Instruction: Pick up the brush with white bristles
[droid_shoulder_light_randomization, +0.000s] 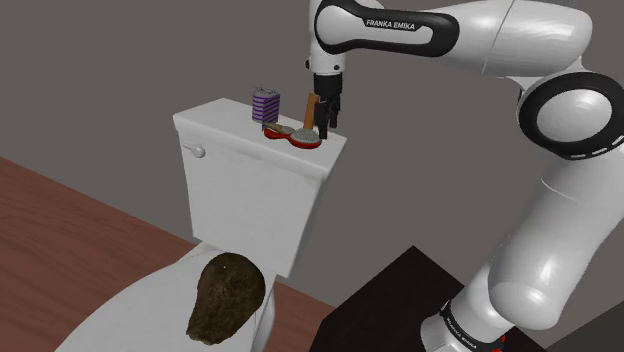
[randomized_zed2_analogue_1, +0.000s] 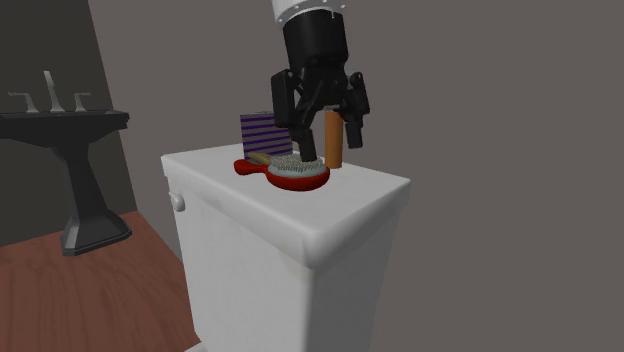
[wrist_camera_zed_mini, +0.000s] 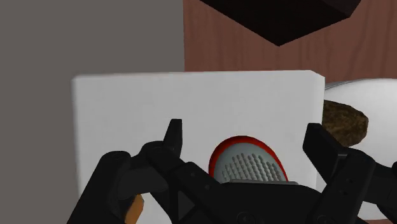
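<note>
1. Black gripper (wrist_camera_zed_mini: 243, 130): its two fingers (wrist_camera_zed_mini: 173, 137) stand wide apart, and nothing is clasped between them. The hand is released and points straight down at the tank top.
2. Red brush (wrist_camera_zed_mini: 248, 167): the oval head lies flat on the tank directly under the hand, in the gap between the fingers, with its pale grey-white bristles facing up. In the second exterior view one fingertip hangs just above the bristles; whether it touches them I cannot tell. The short red handle points away from the hand, toward the box.
3. Orange-brown cylinder (randomized_zed2_analogue_1: 333, 140): it stands about upright on the tank, close beside the fingers. In the wrist view it sits outside the gap, next to the base of one finger, so it is not gripped.
4. Purple striped box (randomized_zed2_analogue_1: 258, 130): it rests on the tank just beyond the brush handle, a little apart from the hand.
5. White tank (randomized_zed2_analogue_1: 300, 260): it carries the brush, the cylinder and the box.
6. Brown lump (droid_shoulder_light_randomization: 225, 295): it lies on the white toilet lid, well below the hand.
7. Wood floor (droid_shoulder_light_randomization: 60, 210) runs beneath, and a dark sink (randomized_zed2_analogue_1: 60, 120) stands well beyond the tank.
</note>
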